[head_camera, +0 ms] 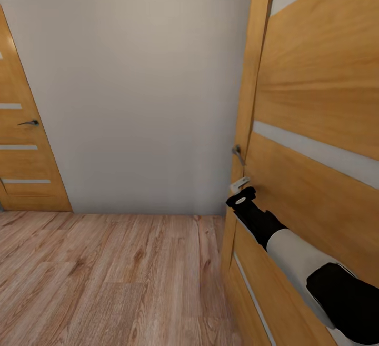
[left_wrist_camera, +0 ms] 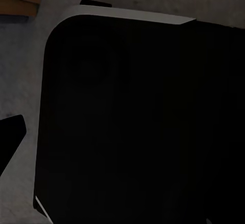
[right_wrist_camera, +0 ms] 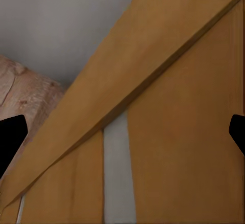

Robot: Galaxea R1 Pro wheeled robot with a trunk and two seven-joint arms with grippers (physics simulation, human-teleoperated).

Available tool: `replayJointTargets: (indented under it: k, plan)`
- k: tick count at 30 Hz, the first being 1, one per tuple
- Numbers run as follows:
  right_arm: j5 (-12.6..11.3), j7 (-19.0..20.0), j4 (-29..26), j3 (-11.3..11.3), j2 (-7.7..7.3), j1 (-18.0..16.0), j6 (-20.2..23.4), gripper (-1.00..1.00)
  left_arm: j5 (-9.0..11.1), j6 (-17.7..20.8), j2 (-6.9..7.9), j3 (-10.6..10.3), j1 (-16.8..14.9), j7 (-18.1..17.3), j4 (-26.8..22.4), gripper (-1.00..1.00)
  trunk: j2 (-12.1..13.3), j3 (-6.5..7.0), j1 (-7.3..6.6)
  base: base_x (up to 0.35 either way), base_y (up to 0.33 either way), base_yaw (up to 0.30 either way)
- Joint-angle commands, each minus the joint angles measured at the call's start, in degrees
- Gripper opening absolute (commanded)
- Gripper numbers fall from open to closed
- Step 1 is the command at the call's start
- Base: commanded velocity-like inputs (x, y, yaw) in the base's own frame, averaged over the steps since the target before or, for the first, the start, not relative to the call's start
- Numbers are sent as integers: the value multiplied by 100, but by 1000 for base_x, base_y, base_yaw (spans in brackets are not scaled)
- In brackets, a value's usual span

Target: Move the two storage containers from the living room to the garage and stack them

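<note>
The two storage containers are out of view. My right arm (head_camera: 287, 243) reaches forward along a tan door with pale glass slats (head_camera: 316, 98) at the right, its wrist just below the door's metal handle (head_camera: 238, 152). In the right wrist view my right gripper (right_wrist_camera: 122, 134) is open, one black fingertip (right_wrist_camera: 10, 138) at each side of the picture, with nothing between them and the door panel (right_wrist_camera: 178, 132) close in front. In the left wrist view one black fingertip (left_wrist_camera: 11, 132) of my left gripper stands far out to the side, in front of a dark, rounded part of the robot's own body (left_wrist_camera: 132, 121).
Light wood-plank floor (head_camera: 116, 277) runs up to a plain pale grey wall (head_camera: 137, 88). A second tan door with glass slats and a lever handle (head_camera: 21, 146) stands at the far left. The right door's edge (head_camera: 247, 125) juts into the passage.
</note>
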Motion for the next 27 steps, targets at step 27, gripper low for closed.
replayJointTargets:
  k: [27]
  plan:
    - [93, -20, -20, -407, -538, -5, 90, 100, 38, -10, -3, 7, 4, 3, -6, 100, -3, -6, 0, 0, 0, 0]
